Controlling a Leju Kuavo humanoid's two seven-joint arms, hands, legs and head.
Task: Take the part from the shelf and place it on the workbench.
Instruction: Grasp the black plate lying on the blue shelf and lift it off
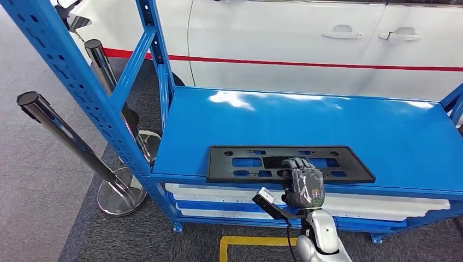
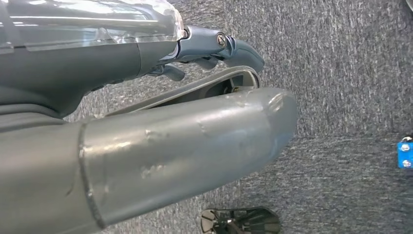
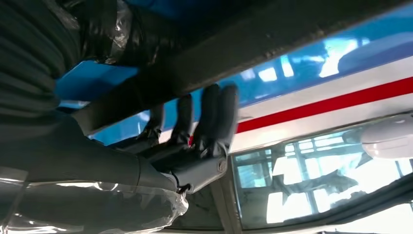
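Part [image 1: 256, 162], a long black plate, lies flat at the shelf [image 1: 382, 131] front edge, long axis along that edge. Right hand [image 1: 303, 185] on its near middle, fingers [image 3: 214, 114] curled over it; grip closure unclear. Left hand [image 2: 146, 146] hangs over the floor.

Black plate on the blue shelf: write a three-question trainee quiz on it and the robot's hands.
1. True or false: the black plate stands upright against the shelf post.
2. Multiple choice: where does the right hand sit? A) on the front edge of the plate, near its middle B) on the steel barrier post C) on the car door
3. Fill in: the left hand hangs above grey ____.

Key
1. False: it lies flat on the blue shelf, along the front edge.
2. A: its fingers reach over the plate's edge.
3. Carpet, with nothing in the hand.
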